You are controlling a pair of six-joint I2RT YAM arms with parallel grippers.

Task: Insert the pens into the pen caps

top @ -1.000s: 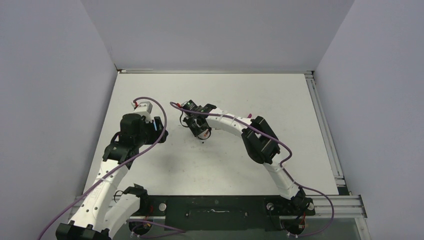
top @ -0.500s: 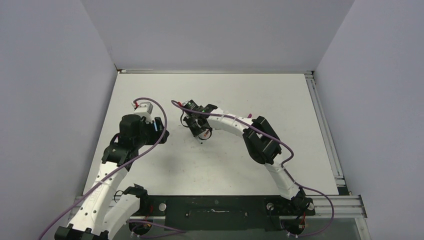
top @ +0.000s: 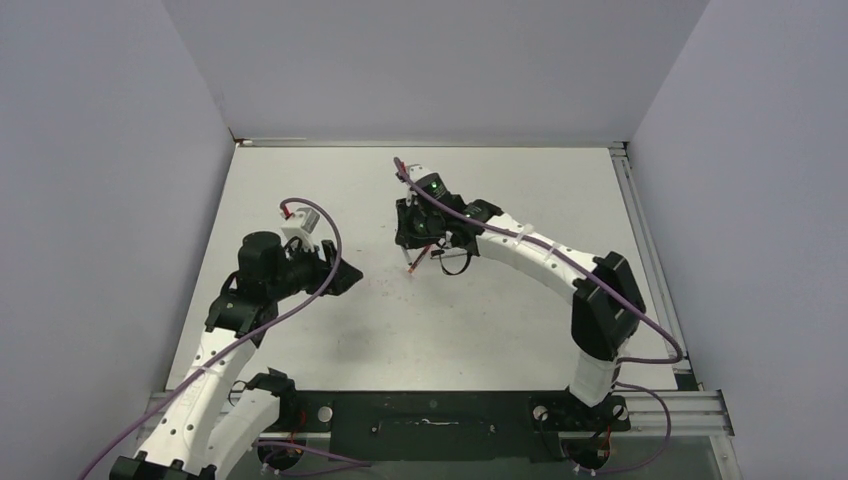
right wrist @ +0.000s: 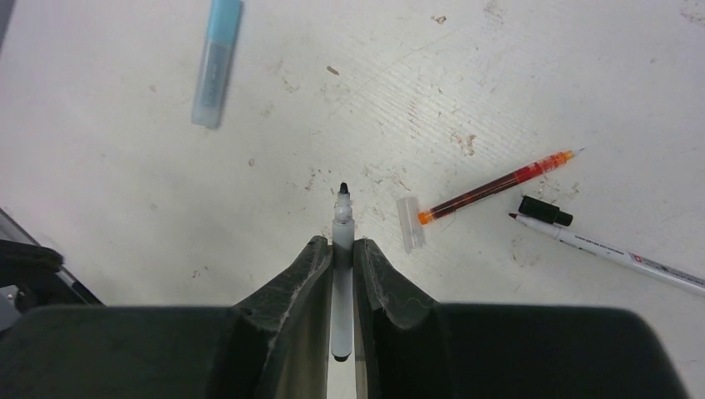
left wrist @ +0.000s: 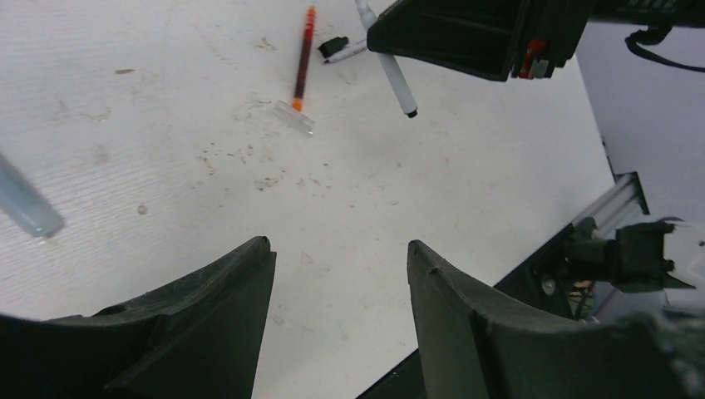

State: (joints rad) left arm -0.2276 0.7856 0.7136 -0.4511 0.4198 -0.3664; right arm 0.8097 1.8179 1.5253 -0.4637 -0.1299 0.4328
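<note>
Left gripper [left wrist: 339,249]: jaws stand apart with nothing between them, over the table [left wrist: 166,166]; the light-blue pen cap [right wrist: 216,62] lies flat and loose on the surface, apart from both grippers. Hazard: an unheld cap will probably slide or roll when a pen tip presses on its mouth; cause, no restraint on a smooth round tube.

Right gripper [right wrist: 341,248]: jaws clamped on the pale pen [right wrist: 342,223], dark tip pointing forward, apparently clear of the table; only a short length projects past the fingertips. Hazard: the thin barrel may pivot or slip back in the pinch under end load; cause, narrow contact on a slender shaft. Hazard: the fingers may meet the cap before the tip seats; cause, the short projection.

Further right in the right wrist view: a clear cap [right wrist: 409,223] just beside the end of the red pen [right wrist: 499,187]; a black cap [right wrist: 544,210] at the tip of the white pen [right wrist: 615,249]; all lie flat. Hazard: wrong pairing; which cap fits the held pen cannot be told. Hazard: a low approach may scatter these loose items.
</note>
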